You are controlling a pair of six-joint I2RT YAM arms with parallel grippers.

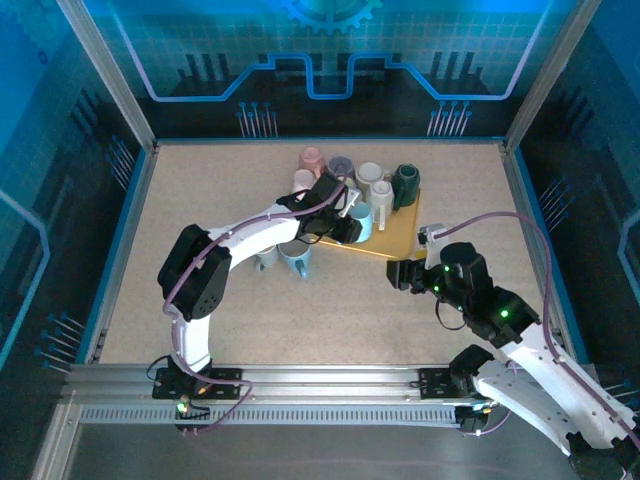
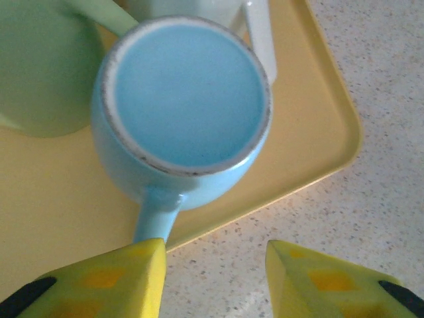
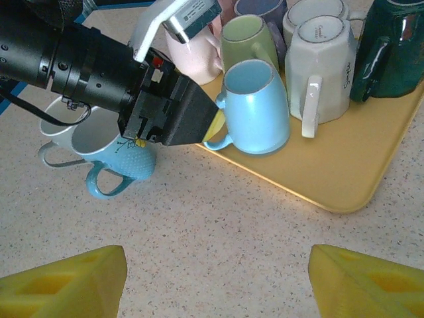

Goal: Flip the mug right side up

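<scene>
Find the light blue mug (image 2: 185,112) on the yellow tray (image 2: 318,139), right by the tray's near edge, toward its left end. Stands upside down: flat bottom up, mouth down on the tray. Narrows from mouth to bottom. Pokes its handle (image 2: 156,215) out toward the tray's near edge.

Now look at the left end effector (image 2: 215,265). Sits just beside that handle, on the near side of the mug, pointing at it. Shows 2 yellow fingers held apart, with bare tabletop (image 3: 218,225) in the gap and nothing pinched. Has the handle right at the tip of 1 finger, not between the 2. Cannot tell if touching.

Then look at the right end effector (image 3: 215,265). Hangs over the tabletop, well apart from the mug, off the tray's near edge. Also spread wide and holding nothing.

So probably a job for the left one, being much nearer. Needs the handle in the gap, so likely a small slide sideways before closing. Then a lift and a half roll to bring the mouth up. Mind the green mug (image 3: 248,36) and the white mug (image 3: 318,66) just beside it: easy to bump in the turn.
</scene>
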